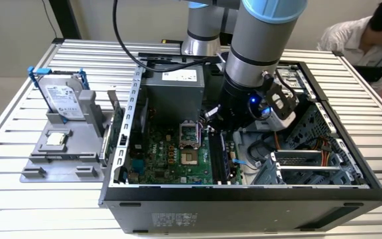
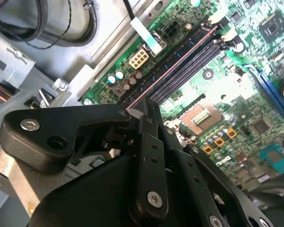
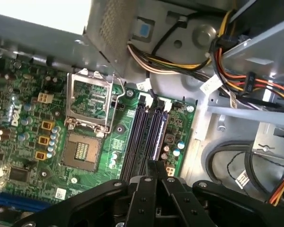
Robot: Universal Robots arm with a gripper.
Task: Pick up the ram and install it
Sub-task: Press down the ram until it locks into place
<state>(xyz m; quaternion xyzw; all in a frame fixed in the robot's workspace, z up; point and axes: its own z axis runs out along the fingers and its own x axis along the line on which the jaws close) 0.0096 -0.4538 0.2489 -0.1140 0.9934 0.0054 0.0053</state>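
The tool (image 3: 154,172) was clenched, empty, over one end of the ram (image 3: 155,166), which stood edge-down in one of the motherboard's (image 3: 28,142) slots (image 3: 149,130).

The motherboard (image 1: 177,159) was bright green, dotted with small yellow-orange squares (image 3: 46,126) and silvery capacitors. Its memory slots (image 3: 149,135) were black with white end clips. The processor socket (image 3: 91,105) shone silver. The tool (image 3: 156,182) was matte black, with bare metal screw heads. The arm (image 1: 260,45) was grey, capped by a pale blue band. Cable bundles (image 3: 255,82) ran yellow, orange, red and black. The computer case (image 1: 244,201) was black outside, grey steel within. The hard drive (image 1: 63,99) was silver, with blue rails, on a grey holder (image 1: 58,149). The surface (image 1: 18,199) was ribbed silver-white.
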